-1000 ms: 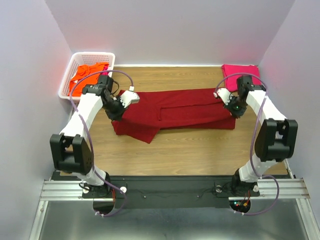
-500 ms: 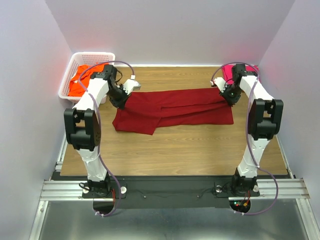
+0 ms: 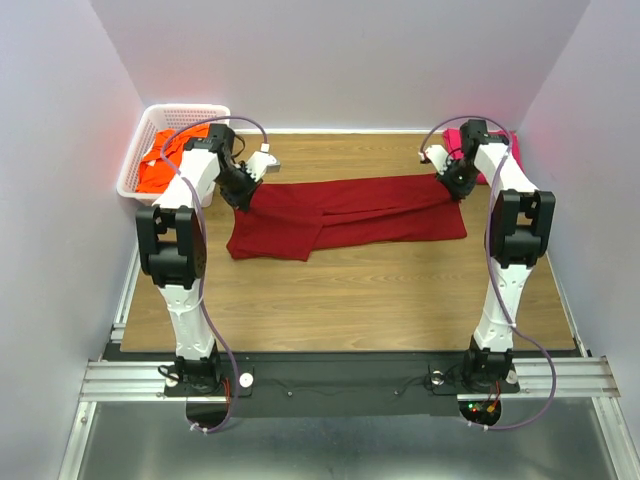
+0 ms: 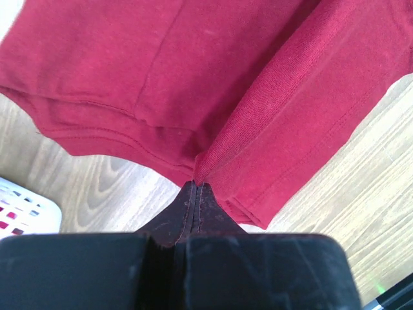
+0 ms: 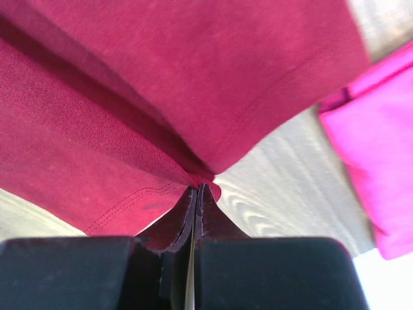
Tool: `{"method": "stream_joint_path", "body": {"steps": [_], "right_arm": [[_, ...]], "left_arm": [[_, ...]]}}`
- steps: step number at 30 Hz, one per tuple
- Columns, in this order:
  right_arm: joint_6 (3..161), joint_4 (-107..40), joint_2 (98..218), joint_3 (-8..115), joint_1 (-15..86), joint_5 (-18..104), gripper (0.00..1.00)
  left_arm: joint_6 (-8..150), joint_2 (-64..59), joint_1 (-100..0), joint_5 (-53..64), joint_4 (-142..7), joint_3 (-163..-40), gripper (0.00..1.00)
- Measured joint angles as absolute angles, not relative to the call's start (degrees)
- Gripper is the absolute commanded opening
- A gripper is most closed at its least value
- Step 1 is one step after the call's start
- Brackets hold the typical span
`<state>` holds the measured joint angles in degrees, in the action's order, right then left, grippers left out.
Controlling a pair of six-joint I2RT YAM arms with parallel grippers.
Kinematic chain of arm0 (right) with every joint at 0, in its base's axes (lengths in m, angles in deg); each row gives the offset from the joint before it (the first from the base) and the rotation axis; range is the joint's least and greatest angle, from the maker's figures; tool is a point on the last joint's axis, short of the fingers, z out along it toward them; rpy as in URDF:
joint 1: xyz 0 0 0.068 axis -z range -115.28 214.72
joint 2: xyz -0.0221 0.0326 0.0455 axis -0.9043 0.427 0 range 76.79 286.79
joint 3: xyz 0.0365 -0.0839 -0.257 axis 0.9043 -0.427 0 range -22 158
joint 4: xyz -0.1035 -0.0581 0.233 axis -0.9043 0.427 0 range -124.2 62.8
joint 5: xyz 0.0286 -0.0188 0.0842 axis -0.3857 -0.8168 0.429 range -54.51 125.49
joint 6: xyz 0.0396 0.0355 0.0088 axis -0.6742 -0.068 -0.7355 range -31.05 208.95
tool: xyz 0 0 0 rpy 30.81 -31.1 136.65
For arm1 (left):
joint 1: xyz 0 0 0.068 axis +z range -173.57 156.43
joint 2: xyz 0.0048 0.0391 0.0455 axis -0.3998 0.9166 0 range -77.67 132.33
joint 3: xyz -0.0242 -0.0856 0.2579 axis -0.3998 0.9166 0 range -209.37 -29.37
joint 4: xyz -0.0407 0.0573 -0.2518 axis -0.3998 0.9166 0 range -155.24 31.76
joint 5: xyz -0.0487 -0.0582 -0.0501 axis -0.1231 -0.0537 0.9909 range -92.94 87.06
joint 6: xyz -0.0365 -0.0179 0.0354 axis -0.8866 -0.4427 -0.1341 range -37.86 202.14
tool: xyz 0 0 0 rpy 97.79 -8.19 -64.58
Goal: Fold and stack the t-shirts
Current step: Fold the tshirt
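Both ends of the dark red t-shirt are pinched: left gripper clamped on its far-left edge, right gripper on its far-right edge, probably to keep the fold taut. Shirt lies spread across the table.

Left end effector and right end effector clamped shut, extended forward.

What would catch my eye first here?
A dark red t-shirt lies stretched across the table, pinched at either end by the left end effector and right end effector. An orange t-shirt fills a white basket far left; a magenta-pink t-shirt lies far right.
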<state>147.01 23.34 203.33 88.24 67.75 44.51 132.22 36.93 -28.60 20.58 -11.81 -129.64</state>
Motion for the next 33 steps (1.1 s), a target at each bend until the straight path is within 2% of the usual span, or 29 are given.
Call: {"method": "stream_joint_path", "body": {"steps": [19,21,22,23,25,26,28,29,33], "right_arm": [[143.8,22.9,209.6,94.4,67.3,44.3,0.01],[143.4,22.7,209.6,94.4,67.2,44.3,0.10],[143.2,22.6,209.6,94.4,67.2,44.3,0.23],[142.8,22.4,209.6,94.4,67.2,44.3,0.28],[142.3,22.1,209.6,94.4,67.2,44.1,0.33],[141.7,22.0,209.6,94.4,67.2,43.8,0.40],[140.8,21.9,209.6,94.5,67.3,43.3,0.43],[140.0,21.9,209.6,94.6,67.3,43.1,0.49],[136.3,22.5,208.9,94.6,68.1,43.4,0.51]], "left_arm": [[128.9,41.0,-28.3,19.0,-16.1,-130.8,0.00],[128.6,41.0,-28.3,18.9,-16.3,-130.8,0.01],[128.4,41.0,-28.3,18.9,-16.4,-130.8,0.07],[128.2,41.0,-28.3,18.5,-16.7,-130.8,0.19],[127.5,41.1,-28.3,17.9,-17.2,-130.8,0.27],[127.1,41.1,-28.3,17.6,-17.4,-130.8,0.31],[126.1,41.1,-28.2,17.1,-17.9,-130.8,0.38],[125.7,41.1,-28.0,17.1,-18.0,-130.8,0.40],[123.3,39.5,-25.9,18.1,-18.5,-128.8,0.42]]}}
